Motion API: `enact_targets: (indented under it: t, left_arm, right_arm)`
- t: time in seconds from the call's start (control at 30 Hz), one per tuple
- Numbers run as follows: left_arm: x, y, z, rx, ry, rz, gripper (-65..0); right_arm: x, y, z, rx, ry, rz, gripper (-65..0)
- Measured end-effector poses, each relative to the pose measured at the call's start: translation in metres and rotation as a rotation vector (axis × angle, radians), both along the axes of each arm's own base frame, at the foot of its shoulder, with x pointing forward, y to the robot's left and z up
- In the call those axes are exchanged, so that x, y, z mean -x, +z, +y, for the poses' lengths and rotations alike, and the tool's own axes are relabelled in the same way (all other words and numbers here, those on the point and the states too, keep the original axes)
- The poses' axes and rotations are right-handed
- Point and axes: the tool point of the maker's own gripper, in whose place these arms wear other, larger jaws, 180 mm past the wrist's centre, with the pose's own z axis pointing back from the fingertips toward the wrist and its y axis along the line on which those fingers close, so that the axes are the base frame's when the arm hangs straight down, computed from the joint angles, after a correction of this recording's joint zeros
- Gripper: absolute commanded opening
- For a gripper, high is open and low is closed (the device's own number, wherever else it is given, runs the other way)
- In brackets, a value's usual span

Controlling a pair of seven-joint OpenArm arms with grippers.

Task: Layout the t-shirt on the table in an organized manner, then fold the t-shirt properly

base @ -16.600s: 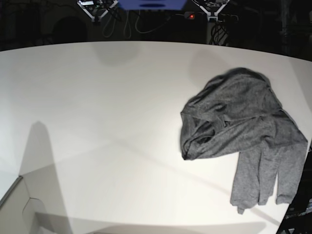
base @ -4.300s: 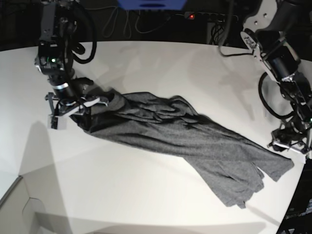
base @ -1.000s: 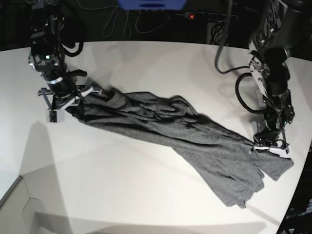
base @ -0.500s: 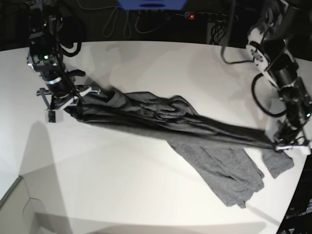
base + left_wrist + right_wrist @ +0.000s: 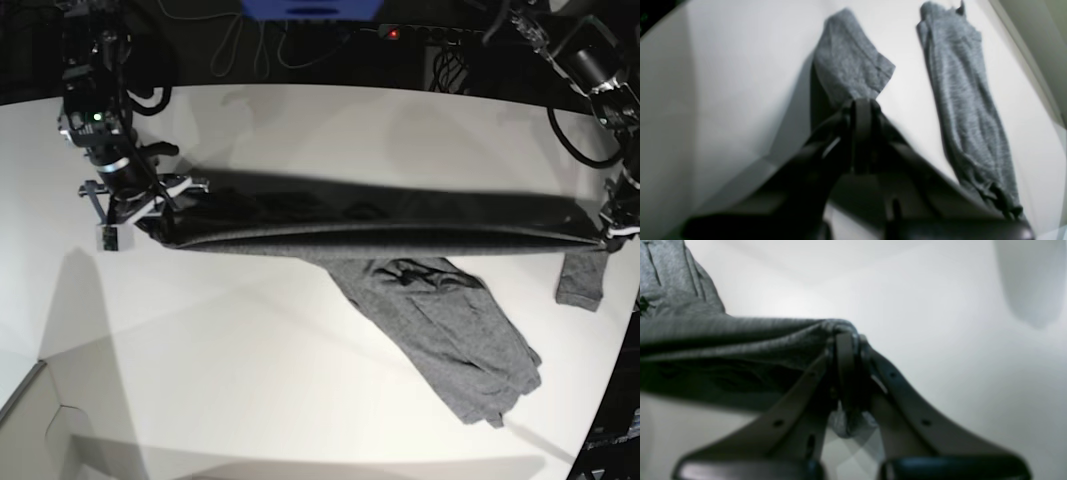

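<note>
- The t-shirt (image 5: 390,225) is stretched into a taut band running along the table (image 5: 300,130), from near its left edge to its right edge, lifted clear of the surface along the pulled line.
- The right gripper (image 5: 150,205) holds one end, jaws closed on bunched cloth; the left gripper (image 5: 610,232) holds the other end, jaws likewise clamped on fabric.
- The long axis lies straight between the two grips, but the left arm is nearer the body of the shirt.
- The rest of the cloth sags toward the near edge and lies crumpled on the table (image 5: 450,340); a short flap hangs below the left gripper, probably a sleeve.
- Spreading likely means drawing that slack part flat.
</note>
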Motion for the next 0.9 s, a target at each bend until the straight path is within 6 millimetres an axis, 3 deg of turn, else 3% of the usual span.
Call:
enact_targets:
  t: [0.27, 0.43, 0.6, 0.8, 0.9]
  left_arm:
    - [0.009, -0.006, 0.001, 0.009, 0.006, 0.017, -64.0]
    - [0.018, -0.018, -0.009, 0.052, -0.047, 0.104, -64.0]
    - [0.023, 0.002, 0.004, 0.015, -0.004, 0.063, -63.2]
    - [0.020, 0.010, 0.007, 0.001, -0.002, 0.041, -40.7]
    - [0.018, 0.009, 0.003, 0.014, 0.006, 0.027, -35.9]
  right_arm:
    - [0.010, -0.008, 0.004, -0.017, -0.007, 0.024, -65.0]
    - [0.017, -0.014, 0.005, -0.018, -0.007, 0.044, -65.0]
    - [0.017, -0.014, 0.005, -0.020, -0.007, 0.042, -65.0]
    - [0.017, -0.014, 0.005, -0.019, -0.007, 0.043, -65.0]
    - [0.017, -0.014, 0.005, -0.019, -0.007, 0.043, -65.0]
